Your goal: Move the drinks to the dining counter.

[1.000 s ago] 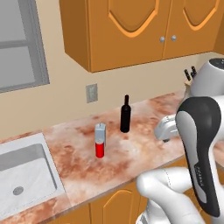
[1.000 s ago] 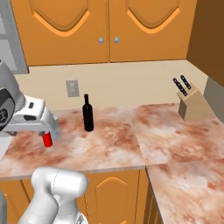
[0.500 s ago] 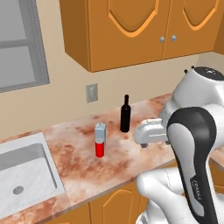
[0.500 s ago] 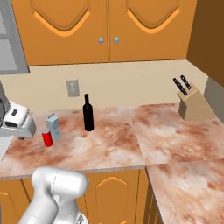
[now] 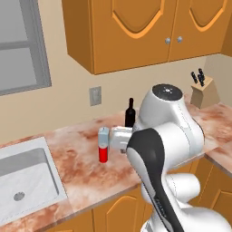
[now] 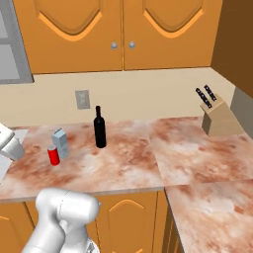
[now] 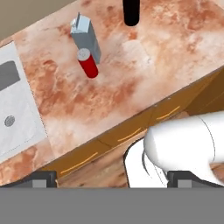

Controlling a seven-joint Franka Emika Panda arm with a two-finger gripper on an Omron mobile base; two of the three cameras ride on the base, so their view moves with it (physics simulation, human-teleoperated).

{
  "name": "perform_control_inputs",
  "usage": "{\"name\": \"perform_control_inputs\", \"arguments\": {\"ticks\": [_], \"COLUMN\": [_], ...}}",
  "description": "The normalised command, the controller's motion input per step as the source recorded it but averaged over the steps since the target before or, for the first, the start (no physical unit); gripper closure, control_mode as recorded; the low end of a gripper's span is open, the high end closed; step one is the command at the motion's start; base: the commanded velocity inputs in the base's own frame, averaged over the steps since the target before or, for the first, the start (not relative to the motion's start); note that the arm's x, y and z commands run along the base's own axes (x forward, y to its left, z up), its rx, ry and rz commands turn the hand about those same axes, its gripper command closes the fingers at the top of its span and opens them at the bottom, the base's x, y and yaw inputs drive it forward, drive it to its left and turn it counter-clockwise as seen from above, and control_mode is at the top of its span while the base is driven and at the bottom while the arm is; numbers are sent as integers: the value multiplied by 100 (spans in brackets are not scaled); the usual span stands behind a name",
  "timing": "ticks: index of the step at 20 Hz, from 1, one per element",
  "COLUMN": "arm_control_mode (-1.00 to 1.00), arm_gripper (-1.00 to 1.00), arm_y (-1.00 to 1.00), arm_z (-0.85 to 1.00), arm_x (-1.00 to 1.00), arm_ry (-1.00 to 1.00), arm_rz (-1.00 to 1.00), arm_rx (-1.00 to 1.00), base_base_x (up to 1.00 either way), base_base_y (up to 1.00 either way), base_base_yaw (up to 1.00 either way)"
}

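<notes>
Three drinks stand on the marble counter beside the sink. The short red can [image 5: 103, 154] [image 6: 53, 155] [image 7: 88, 64] is in front, touching or nearly touching a grey-blue carton [image 5: 104, 135] [image 6: 60, 141] [image 7: 86, 36]. The slim black bottle [image 5: 130, 113] [image 6: 100, 127] [image 7: 131, 12] stands to their right. My gripper [image 7: 113, 179] is open, its tips wide apart with nothing between them, looking down from above the counter's front edge. Its white hand [image 5: 119, 138] hovers just right of the carton. The dining counter is out of view.
A white sink [image 5: 22, 176] [image 7: 13, 100] is set into the counter at the left. A knife block [image 5: 200, 90] [image 6: 217, 118] stands at the back right. Orange wall cabinets [image 6: 123, 29] hang overhead. The counter turns a corner on the right.
My arm has swung left across the counter, bringing the hand from the right of the bottle to beside the carton. The drinks have not moved.
</notes>
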Motion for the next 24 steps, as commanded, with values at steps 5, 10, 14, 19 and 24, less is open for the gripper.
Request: {"name": "perform_control_inputs", "arguments": {"ticks": [5,10,14,19,24], "arm_control_mode": [-100,-100,-100,-100,-100], "arm_gripper": [-100,-100,-100,-100,-100], "arm_y": [1,1,1,30,48], "arm_z": [-42,-34,-34,-27,-12], "arm_x": [59,69,65,72,74], "arm_ry": [0,0,0,3,9], "arm_rz": [-23,-6,0,0,-2], "arm_rx": [0,-1,0,0,-2], "base_base_x": [0,0,0,0,0], "base_base_y": [0,0,0,0,0], "base_base_yaw": [0,0,0,0,0]}}
